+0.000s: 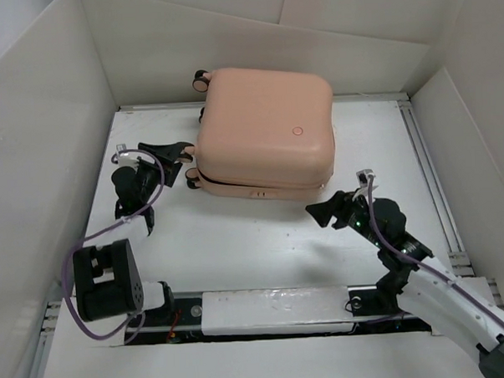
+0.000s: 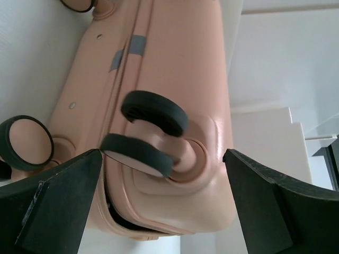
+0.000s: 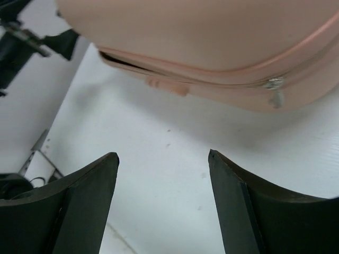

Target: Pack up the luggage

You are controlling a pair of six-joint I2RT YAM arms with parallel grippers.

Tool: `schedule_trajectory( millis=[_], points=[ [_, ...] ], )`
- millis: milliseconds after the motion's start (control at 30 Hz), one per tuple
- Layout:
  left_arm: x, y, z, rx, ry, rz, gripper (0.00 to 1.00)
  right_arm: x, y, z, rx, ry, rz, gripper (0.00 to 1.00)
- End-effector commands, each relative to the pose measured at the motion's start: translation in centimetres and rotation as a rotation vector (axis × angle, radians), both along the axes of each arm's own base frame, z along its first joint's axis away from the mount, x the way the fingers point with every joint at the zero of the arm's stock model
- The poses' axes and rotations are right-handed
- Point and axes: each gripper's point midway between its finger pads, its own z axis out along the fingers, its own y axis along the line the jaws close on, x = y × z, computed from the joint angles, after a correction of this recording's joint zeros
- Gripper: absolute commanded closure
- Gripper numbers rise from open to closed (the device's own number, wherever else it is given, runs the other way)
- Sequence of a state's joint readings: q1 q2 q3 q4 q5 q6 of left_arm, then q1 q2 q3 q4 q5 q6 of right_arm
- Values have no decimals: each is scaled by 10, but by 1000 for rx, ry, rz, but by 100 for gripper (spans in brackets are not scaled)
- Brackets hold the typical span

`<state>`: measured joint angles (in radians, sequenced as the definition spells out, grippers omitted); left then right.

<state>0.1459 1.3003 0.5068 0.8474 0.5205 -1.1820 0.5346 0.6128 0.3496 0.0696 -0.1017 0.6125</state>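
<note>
Currently the luggage (image 1: 262, 130) is lying flat at the far middle of the tabletop (image 1: 254, 247), shell facing up and wheel end pointing left. The left hand (image 2: 162, 153) is hovering at that end, its fingers standing wide apart with a twin caster (image 2: 153, 129) framed between them (touching neither finger, as far as the wrist view shows). The right hand (image 3: 162, 154) is hanging over bare tabletop just in front of the luggage's near edge, fingers apart and gripping nothing. A zip pull (image 3: 274, 90) is dangling at the seam.
</note>
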Motion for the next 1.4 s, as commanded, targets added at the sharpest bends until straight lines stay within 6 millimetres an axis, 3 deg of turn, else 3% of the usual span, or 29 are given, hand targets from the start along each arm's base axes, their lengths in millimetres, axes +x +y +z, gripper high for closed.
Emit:
schedule_trajectory(
  millis=[0, 100, 133, 167, 300, 400, 467, 500, 567, 600, 633, 700, 800, 833, 900, 967, 1000, 1067, 1167, 1200, 1233, 1367],
  points=[
    [15, -7, 27, -21, -79, -60, 1, -19, 11, 23, 62, -33, 21, 25],
    [27, -10, 18, -45, -54, -81, 1, -27, 14, 19, 43, -26, 19, 27],
    [32, -12, 29, -55, -86, -96, 1, -31, 18, 19, 41, -28, 32, 29],
    [35, -17, 20, -69, -69, -115, 1, -32, 19, 14, 34, -23, 33, 42],
    [38, -21, 34, -115, -143, -152, 11, -33, 26, 4, -1, 8, 44, 82],
    [37, -30, 38, -123, -164, -174, 11, -30, 24, 1, -18, 8, 33, 82],
    [34, -35, 37, -131, -175, -188, 15, -28, 20, 1, -21, 5, 7, 75],
    [34, -35, 40, -128, -188, -189, 24, -24, 13, 1, -30, 0, -38, 61],
    [33, -35, 47, -148, -209, -193, 49, -19, 5, -4, -54, 7, -88, 49],
    [29, -37, 51, -152, -231, -207, 64, -12, -2, 1, -52, -5, -135, 44],
    [24, -37, 56, -156, -246, -209, 87, -8, -7, -1, -70, -7, -162, 39],
    [18, -38, 57, -158, -238, -208, 100, 3, -15, -3, -126, -15, -196, 40],
    [3, -39, 73, -97, -278, -205, 100, 20, -18, -1, -204, -49, -208, 54],
    [1, -39, 61, -63, -233, -198, 100, 27, -24, -2, -225, -47, -226, 58],
    [-13, -40, 78, -23, -274, -197, 100, 38, -32, -4, -281, -45, -250, 61],
    [-19, -39, 67, -3, -224, -185, 100, 47, -42, -4, -290, -50, -281, 61],
    [-26, -39, 75, 30, -252, -184, 100, 51, -44, 0, -275, -76, -287, 56],
    [-30, -38, 70, 49, -229, -174, 100, 57, -51, -2, -253, -88, -284, 47],
    [-32, -37, 67, 73, -213, -162, 100, 68, -58, -1, -217, -139, -252, 44],
    [-33, -38, 67, 73, -213, -174, 100, 63, -49, -7, -201, -149, -164, 44],
    [-33, -38, 67, 73, -213, -174, 100, 68, -45, -1, -183, -185, -130, 44],
    [-42, -37, 44, 56, -166, -175, 100, 76, -40, -13, -219, -197, 9, 44]
  ],
)
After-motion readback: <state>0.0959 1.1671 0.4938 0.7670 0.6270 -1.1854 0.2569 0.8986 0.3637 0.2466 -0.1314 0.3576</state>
